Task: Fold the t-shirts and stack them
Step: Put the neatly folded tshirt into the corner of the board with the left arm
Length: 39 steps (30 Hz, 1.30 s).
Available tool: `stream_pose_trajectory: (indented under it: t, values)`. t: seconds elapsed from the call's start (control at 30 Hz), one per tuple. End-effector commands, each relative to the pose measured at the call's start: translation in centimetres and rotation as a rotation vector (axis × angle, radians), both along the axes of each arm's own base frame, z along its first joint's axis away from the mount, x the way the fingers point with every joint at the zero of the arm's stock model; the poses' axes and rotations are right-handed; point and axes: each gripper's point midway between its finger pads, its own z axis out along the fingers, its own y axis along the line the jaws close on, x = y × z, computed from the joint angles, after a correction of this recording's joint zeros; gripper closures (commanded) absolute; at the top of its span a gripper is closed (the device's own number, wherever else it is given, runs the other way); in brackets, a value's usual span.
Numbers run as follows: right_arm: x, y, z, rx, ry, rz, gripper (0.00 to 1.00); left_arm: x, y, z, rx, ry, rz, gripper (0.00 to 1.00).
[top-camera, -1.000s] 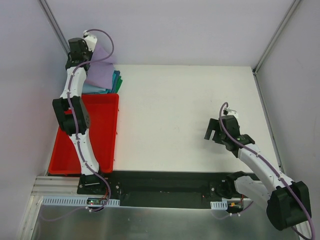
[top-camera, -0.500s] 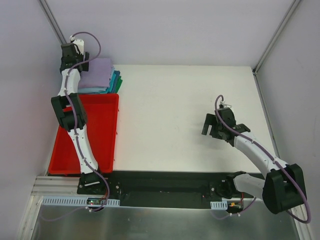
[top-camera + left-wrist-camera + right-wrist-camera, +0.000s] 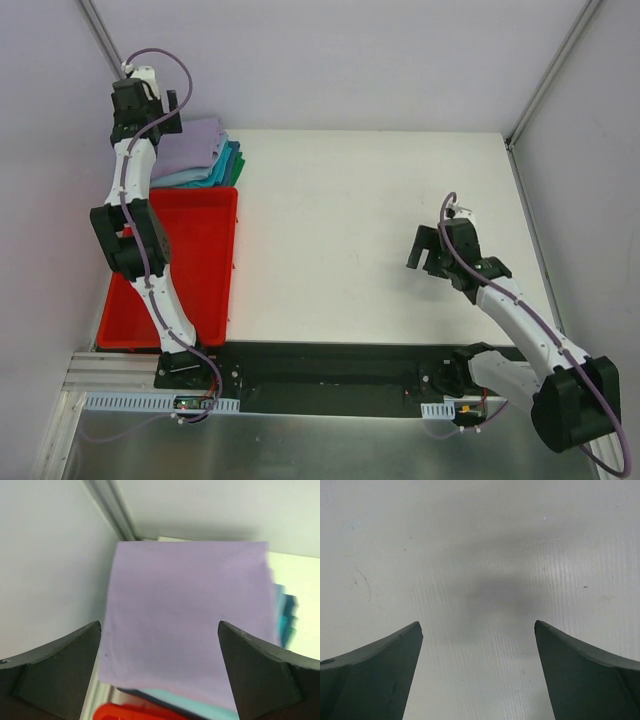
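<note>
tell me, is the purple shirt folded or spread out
Folded. The purple shirt lies as a flat rectangle atop the blue and teal shirts.

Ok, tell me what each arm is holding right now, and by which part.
Nothing is held. The left fingers stand open above the lavender t-shirt topping the stack; the right fingers stand open over bare table.

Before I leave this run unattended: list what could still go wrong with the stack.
1. The open left pincer hangs right over the lavender t-shirt; pulling away low could snag it and undo the fold.
2. The lower t-shirts stick out unevenly on one side, so a nudge might slide them toward the red bin.
</note>
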Motion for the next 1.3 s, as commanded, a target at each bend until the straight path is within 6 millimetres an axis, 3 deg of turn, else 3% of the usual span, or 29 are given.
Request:
stream_pose_trajectory:
  t: [0.0, 0.17, 0.27, 0.4, 0.47, 0.53, 0.57, 0.6, 0.7, 0.8, 0.97, 1.07, 1.27]
  values:
    - [0.2, -0.7, 1.7, 0.010, -0.121, -0.024, 0.04, -2.5, -7.1, 7.8, -0.109, -0.154, -0.154, 0.01]
    - [-0.4, -1.9, 3.1, 0.027, -0.233, -0.072, 0.04, -6.6, -12.9, 11.4, -0.356, -0.220, -0.262, 0.01]
    - [-0.8, -2.1, 3.1, 0.046, -0.287, -0.086, 0.04, -8.1, -14.5, 11.4, -0.414, -0.231, -0.248, 0.01]
    - [-1.8, -2.1, 2.9, 0.077, -0.309, -0.075, 0.04, -9.8, -15.7, 7.6, -0.487, -0.156, -0.214, 0.01]
    - [-2.3, -2.2, 2.8, 0.082, -0.318, -0.076, 0.04, -12.2, -16.9, 5.3, -0.560, -0.112, -0.190, 0.01]
    - [-2.5, -2.5, 2.7, 0.085, -0.334, -0.088, 0.04, -15.1, -19.3, 2.8, -0.591, -0.096, -0.180, 0.01]
    - [-2.5, -2.8, 2.7, 0.082, -0.346, -0.104, 0.04, -16.9, -19.9, 2.5, -0.597, -0.131, -0.176, 0.01]
    - [-2.5, -2.9, 2.7, 0.083, -0.356, -0.110, 0.04, -18.8, -23.4, 2.1, -0.600, -0.139, -0.242, 0.01]
    - [-2.6, -3.4, 2.5, 0.067, -0.370, -0.127, 0.04, -25.1, -29.0, -1.3, -0.623, -0.109, -0.349, 0.01]
    - [-2.8, -3.5, 2.4, 0.072, -0.373, -0.132, 0.04, -29.8, -31.5, -4.3, -0.603, -0.091, -0.388, 0.01]
    - [-2.9, -2.6, 2.4, 0.094, -0.375, -0.083, 0.04, -33.3, -30.8, -8.6, -0.551, -0.008, -0.356, 0.01]
    - [-2.9, -2.6, 2.3, 0.092, -0.377, -0.079, 0.04, -34.5, -30.8, -9.6, -0.575, 0.017, -0.373, 0.01]
    - [-2.9, -3.1, 2.7, 0.086, -0.405, -0.100, 0.04, -34.0, -30.1, -8.6, -0.541, -0.024, -0.352, 0.01]
